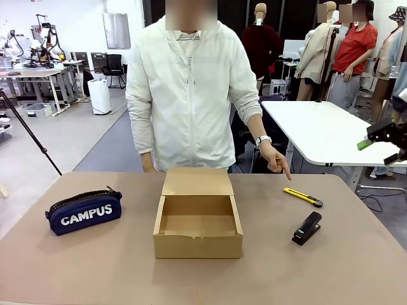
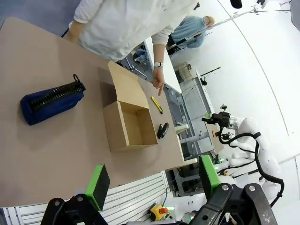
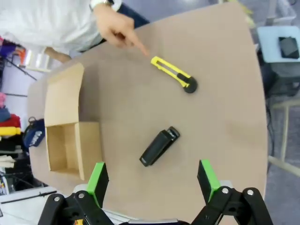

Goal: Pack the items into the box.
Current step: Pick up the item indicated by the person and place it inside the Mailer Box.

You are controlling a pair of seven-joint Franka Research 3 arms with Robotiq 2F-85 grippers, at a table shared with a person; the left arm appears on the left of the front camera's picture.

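Observation:
The open brown box (image 1: 197,245) sits mid-table with its flap lid lying back toward the person. Left of it lies the navy "CAMPUS" pouch (image 1: 84,212). To its right are the yellow-and-black utility knife (image 1: 303,197) and the black stapler (image 1: 307,228). The person's hand (image 1: 277,160) points down at the knife. My right gripper (image 1: 378,151) hovers open, high off the table's right side. In its wrist view it (image 3: 152,180) looks down on the stapler (image 3: 159,146) and knife (image 3: 173,74). My left gripper (image 2: 153,182) is open, well above the pouch (image 2: 51,101) and box (image 2: 115,133).
A person in a white jacket (image 1: 187,95) stands at the far edge behind the box. A white table (image 1: 324,130) stands beyond the right corner. Bare tabletop lies in front of the box and around each item.

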